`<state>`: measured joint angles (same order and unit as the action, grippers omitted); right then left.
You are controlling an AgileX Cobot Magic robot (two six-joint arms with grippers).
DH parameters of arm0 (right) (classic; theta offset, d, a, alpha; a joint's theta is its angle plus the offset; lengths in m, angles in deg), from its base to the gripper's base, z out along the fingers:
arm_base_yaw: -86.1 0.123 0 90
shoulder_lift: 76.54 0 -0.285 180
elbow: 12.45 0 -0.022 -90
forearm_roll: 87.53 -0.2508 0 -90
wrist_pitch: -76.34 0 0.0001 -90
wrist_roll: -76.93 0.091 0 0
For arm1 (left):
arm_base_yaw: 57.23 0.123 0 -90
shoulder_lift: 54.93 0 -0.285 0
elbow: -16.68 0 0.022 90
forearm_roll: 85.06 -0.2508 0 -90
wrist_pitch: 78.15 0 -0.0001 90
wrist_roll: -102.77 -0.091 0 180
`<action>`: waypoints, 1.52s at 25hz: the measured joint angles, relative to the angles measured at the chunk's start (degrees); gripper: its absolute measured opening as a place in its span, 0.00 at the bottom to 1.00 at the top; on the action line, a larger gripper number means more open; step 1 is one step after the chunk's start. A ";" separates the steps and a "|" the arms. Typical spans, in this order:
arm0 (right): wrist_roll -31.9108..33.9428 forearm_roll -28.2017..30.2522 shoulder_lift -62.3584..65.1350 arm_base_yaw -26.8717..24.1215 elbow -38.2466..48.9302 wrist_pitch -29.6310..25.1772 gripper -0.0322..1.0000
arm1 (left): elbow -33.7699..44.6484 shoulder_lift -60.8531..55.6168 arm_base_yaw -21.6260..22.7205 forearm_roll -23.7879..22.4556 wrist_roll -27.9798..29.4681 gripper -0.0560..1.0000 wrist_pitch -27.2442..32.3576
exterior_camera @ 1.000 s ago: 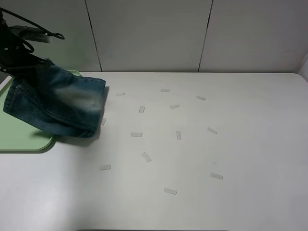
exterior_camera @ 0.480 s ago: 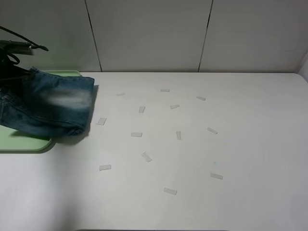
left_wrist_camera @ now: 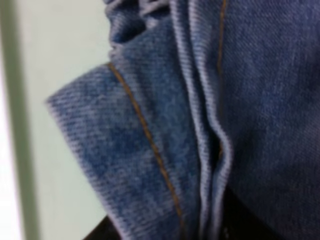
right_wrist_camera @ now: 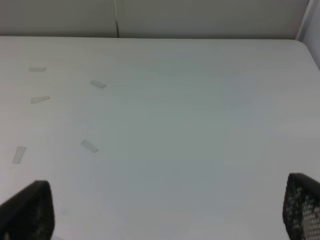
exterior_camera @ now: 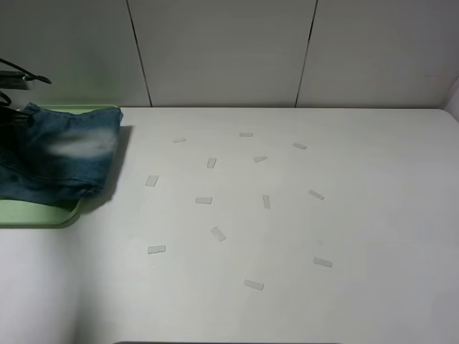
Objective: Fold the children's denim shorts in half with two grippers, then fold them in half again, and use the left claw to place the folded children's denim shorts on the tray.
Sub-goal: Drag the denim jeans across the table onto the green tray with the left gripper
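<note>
The folded children's denim shorts [exterior_camera: 54, 161] hang over the pale green tray [exterior_camera: 39, 213], apparently pinched by the left claw, whose jaws stay hidden, while the right gripper [right_wrist_camera: 165, 210] waits spread wide; released now, the overhanging edge could slide onto the table [exterior_camera: 287, 215].

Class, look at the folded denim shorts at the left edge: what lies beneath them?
Under the children's denim shorts lies the pale green tray; only its near rim and a back strip show. The rest of the tray, and whatever grips the shorts, is covered.
</note>
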<state>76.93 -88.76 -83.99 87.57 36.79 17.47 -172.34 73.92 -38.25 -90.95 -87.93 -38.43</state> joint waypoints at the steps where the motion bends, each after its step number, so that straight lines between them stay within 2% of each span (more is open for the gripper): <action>1: 0.00 0.00 0.00 0.00 0.00 0.00 0.70 | 0.00 0.00 0.67 0.00 -0.02 0.28 -0.48; 10: 0.00 0.00 0.00 0.00 0.00 0.00 0.70 | 0.00 1.42 4.67 -0.10 -0.02 0.28 -2.68; 15: 0.00 0.00 0.00 0.00 0.00 0.00 0.70 | 0.00 2.62 4.85 -0.60 -0.31 0.28 -3.34; 22: 0.00 0.00 0.00 0.00 0.00 0.00 0.70 | 0.00 2.62 4.85 -4.35 -0.39 0.28 -5.96; 34: 0.00 0.00 0.00 0.00 0.00 0.00 0.70 | 0.00 3.04 4.85 -4.81 -0.44 0.28 -8.76; 35: 0.00 0.00 0.00 0.00 0.00 0.00 0.70 | 0.00 3.04 4.85 -4.81 -0.44 0.30 -9.30; 36: 0.00 0.00 0.00 0.00 0.00 0.00 0.70 | 0.00 3.04 4.85 -4.87 -0.44 0.37 -9.93; 38: 0.00 0.00 0.00 0.00 0.00 0.00 0.70 | 0.00 3.10 4.85 -4.87 -0.20 0.63 -12.49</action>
<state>76.93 -88.76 -83.99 87.57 36.79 17.47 -172.34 77.02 -33.39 -95.82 -88.12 -50.92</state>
